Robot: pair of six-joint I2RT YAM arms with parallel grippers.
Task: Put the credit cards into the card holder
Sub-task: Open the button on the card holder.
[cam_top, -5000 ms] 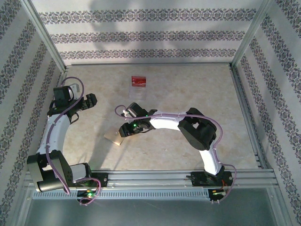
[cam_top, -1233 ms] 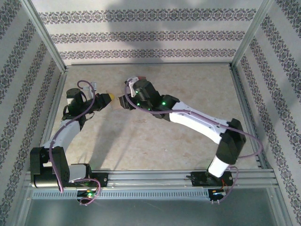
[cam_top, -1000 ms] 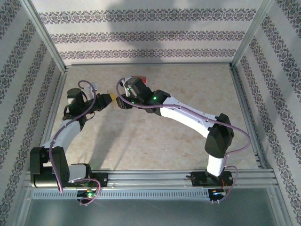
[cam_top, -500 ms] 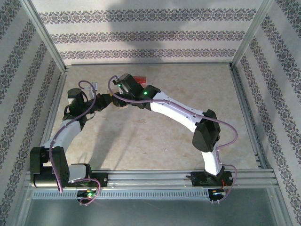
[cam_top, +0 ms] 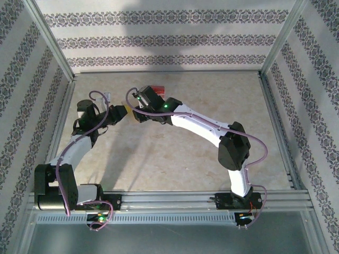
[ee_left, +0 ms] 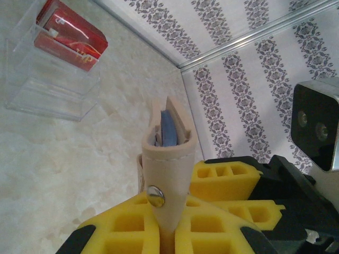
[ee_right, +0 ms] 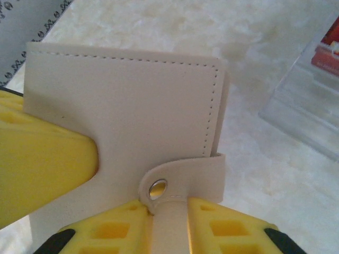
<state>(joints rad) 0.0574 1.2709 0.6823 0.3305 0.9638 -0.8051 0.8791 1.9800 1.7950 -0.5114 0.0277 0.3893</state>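
The tan card holder (cam_top: 127, 109) hangs above the table between both grippers. My left gripper (ee_left: 168, 211) is shut on its folded edge, the blue-grey pockets showing at its top (ee_left: 169, 127). In the right wrist view the card holder (ee_right: 127, 100) stands flat-on, and its closing tab (ee_right: 185, 174) runs down between the yellow fingers of my right gripper (ee_right: 169, 217), which is closing on it. The red credit cards (cam_top: 158, 89) stand in a clear case behind the grippers. They also show as red credit cards (ee_left: 69, 33) at the far left of the left wrist view.
The clear plastic case (ee_left: 47, 90) sits on the marble table top (cam_top: 180, 159) near the back wall. Patterned walls and metal rails (cam_top: 273, 121) close in the table on three sides. The right arm (cam_top: 201, 124) arches across the middle.
The right gripper has risen up to the card holder and its jaws are narrowing onto the closing tab. The left gripper has moved and closed on the card holder.
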